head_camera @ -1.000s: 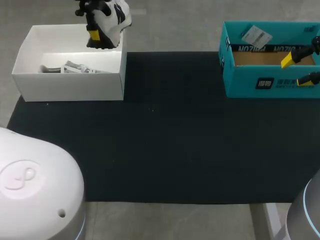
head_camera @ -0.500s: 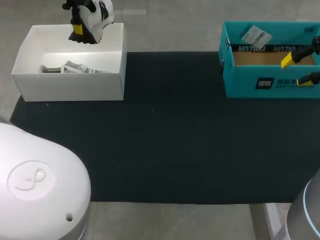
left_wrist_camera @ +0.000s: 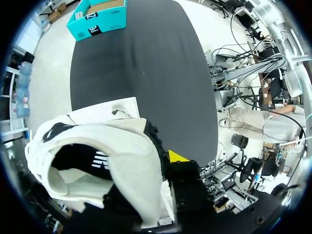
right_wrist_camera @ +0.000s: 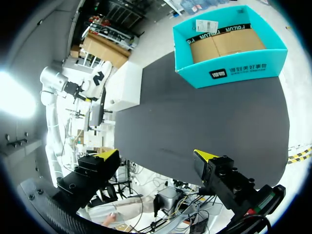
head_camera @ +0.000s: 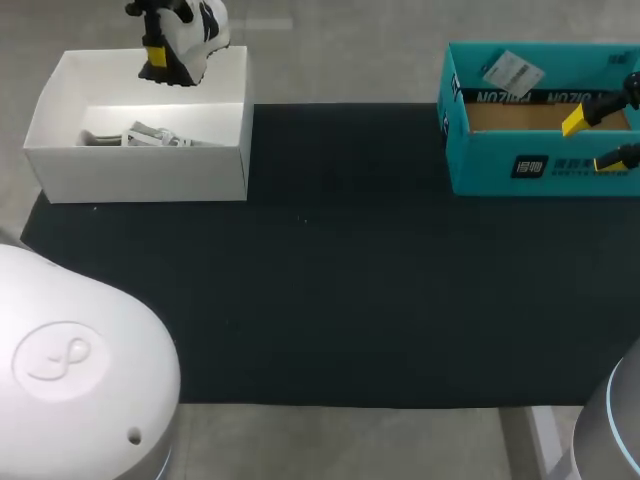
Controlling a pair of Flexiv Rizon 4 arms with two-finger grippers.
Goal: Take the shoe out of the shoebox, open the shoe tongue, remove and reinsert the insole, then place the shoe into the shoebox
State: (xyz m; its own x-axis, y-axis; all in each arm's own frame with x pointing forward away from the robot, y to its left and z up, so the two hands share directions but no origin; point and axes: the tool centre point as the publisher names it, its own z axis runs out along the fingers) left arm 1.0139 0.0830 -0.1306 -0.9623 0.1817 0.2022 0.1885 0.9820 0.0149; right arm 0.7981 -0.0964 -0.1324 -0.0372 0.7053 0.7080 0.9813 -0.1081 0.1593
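A white shoe with black markings hangs in the air over the far wall of the white box at the mat's back left. My left gripper is shut on it. In the left wrist view the shoe fills the space at the left gripper; only one yellow tip shows, the other is hidden behind the shoe. My right gripper stands open well in front of the teal box, with nothing between its fingers. In the right wrist view the shoe shows far off.
Another shoe lies inside the white box. The teal box holds a brown cardboard floor and a white label on its far wall. A black mat covers the table between the two boxes.
My left gripper carried the shoe to the left and farther back over the white box. The right arm has not moved.
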